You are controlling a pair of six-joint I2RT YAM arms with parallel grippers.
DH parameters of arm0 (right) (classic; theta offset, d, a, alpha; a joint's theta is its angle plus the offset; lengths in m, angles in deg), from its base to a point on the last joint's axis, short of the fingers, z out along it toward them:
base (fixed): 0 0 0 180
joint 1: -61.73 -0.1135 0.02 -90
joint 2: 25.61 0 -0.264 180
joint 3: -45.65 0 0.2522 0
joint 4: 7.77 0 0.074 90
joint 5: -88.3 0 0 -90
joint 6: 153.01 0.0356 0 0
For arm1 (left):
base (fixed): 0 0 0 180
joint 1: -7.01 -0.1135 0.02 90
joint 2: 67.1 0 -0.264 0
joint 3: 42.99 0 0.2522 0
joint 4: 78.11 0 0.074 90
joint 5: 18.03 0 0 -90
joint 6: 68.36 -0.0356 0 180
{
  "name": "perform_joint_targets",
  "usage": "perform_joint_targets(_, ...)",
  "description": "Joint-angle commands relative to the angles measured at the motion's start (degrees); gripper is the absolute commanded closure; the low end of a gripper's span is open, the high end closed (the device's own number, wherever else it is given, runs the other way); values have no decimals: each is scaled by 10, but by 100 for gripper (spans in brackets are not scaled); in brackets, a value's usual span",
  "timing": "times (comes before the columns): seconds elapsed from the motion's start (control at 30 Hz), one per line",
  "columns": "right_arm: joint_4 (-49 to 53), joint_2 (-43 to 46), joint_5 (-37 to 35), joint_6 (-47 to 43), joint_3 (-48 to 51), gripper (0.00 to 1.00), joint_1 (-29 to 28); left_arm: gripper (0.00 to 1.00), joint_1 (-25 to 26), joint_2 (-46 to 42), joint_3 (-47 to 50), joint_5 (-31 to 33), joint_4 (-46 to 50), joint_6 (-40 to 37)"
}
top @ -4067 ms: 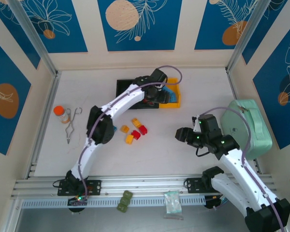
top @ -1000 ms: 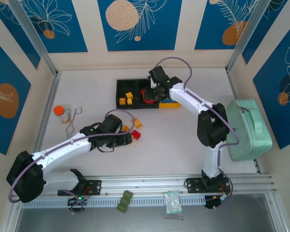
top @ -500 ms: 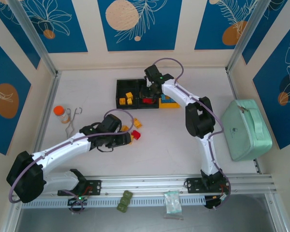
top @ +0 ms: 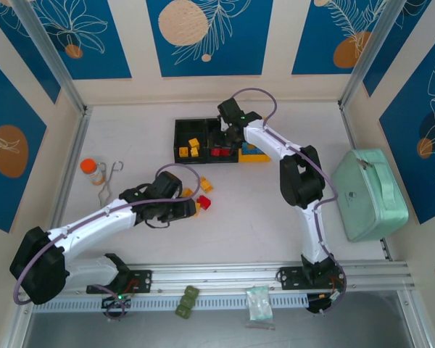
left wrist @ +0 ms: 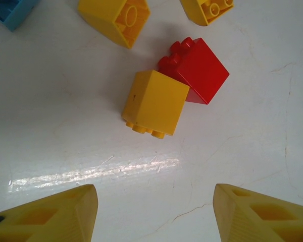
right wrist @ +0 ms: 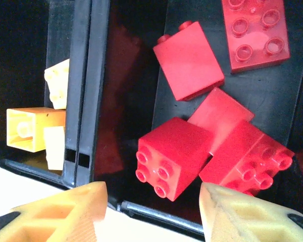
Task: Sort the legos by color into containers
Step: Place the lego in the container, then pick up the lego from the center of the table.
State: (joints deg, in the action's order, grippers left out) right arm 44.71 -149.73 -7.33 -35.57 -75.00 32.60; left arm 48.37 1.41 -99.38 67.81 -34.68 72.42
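Right gripper (right wrist: 151,214), jaws parted and empty, is poised over the middle black plastic bin (right wrist: 272,96), where about five red studded bricks (right wrist: 174,157) lie heaped. Whether its fingertips dip below the rim is unclear. Yellow studded bricks (right wrist: 33,128) sit in the neighbouring black bin (top: 177,141). Left gripper (left wrist: 154,214), jaws half-spread and empty, hangs above a loose yellow brick (left wrist: 155,103) touching a loose red brick (left wrist: 194,70) on the white table (left wrist: 55,126).
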Motion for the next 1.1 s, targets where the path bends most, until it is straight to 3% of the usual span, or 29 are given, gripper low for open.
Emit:
perform_joint_targets(0.0,-20,99,5,-2,54,49,-5,38,-6,-1,-15,18,28,5)
perform_joint_targets(0.57,-69,425,33,11,411,43,-36,36,-10,59,-72,72,57,41)
perform_joint_targets(1.07,-49,616,22,68,571,41,-91,22,-20,185,-164,165,69,211)
